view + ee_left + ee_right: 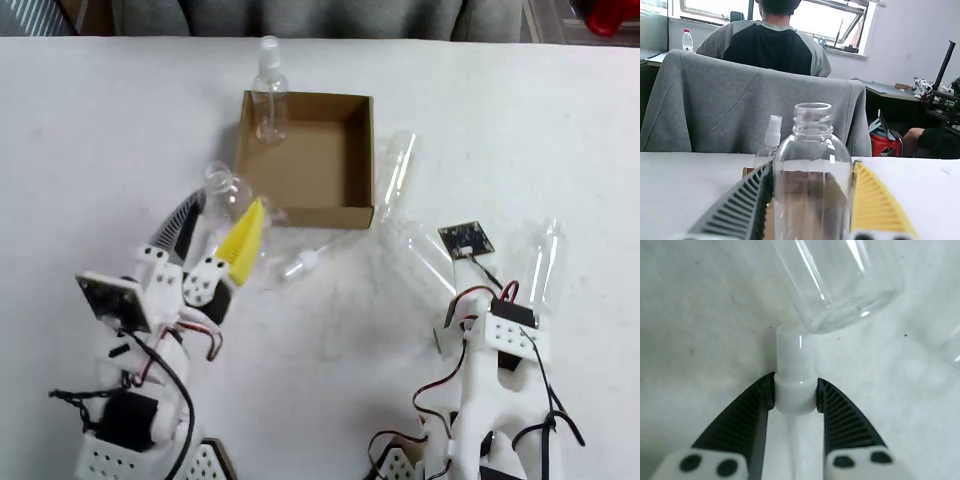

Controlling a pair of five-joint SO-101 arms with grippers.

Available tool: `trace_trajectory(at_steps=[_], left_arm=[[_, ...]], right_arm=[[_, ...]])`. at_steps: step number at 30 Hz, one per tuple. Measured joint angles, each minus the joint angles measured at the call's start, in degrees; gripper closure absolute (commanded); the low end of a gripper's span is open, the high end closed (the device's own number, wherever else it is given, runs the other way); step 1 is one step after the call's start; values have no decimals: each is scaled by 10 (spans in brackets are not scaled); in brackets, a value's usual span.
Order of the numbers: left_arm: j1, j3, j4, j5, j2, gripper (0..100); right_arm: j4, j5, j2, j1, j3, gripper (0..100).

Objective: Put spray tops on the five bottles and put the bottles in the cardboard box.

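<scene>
Left gripper [230,205] pinches an uncapped clear plastic bottle [812,150] upright, left of the white worktop's [100,120] centre; right gripper [795,387] pinches a white plastic spray top [795,355]. Risk: the smooth bottle may twist in the grip, or the top may meet its neck askew.

We note left arm [150,290]: white printed shells, black servo blocks, black and red cables looping near base. Left gripper [228,205]: yellow finger [875,200] and dark grey finger [740,210], both ridged. We see right arm [490,390] white too, with black servo, red and black wires, small dark circuit board [465,238] at wrist. Right gripper [795,390]: black ribbed fingers [747,420] on white mounts, each mount with two dark round holes
</scene>
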Motion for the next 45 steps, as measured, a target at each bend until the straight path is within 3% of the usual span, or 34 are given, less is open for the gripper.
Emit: trace_trajectory(at_steps=[9, 20, 29, 37, 41, 45], left_arm=[[0, 87, -45, 0, -1, 977], [0, 87, 12, -1, 0, 977], [0, 87, 12, -1, 0, 977], [0, 87, 25, -1, 0, 977], [0, 87, 25, -1, 0, 977], [0, 87, 25, -1, 0, 977]], right_arm=[[0, 0, 0, -3, 0, 983], [3, 0, 1, -27, -135, 983], [3, 0, -15, -157, -288, 983], [1, -149, -166, -289, -300, 983], [-66, -160, -228, -378, -300, 983], [-198, -161, -243, -425, -289, 983]])
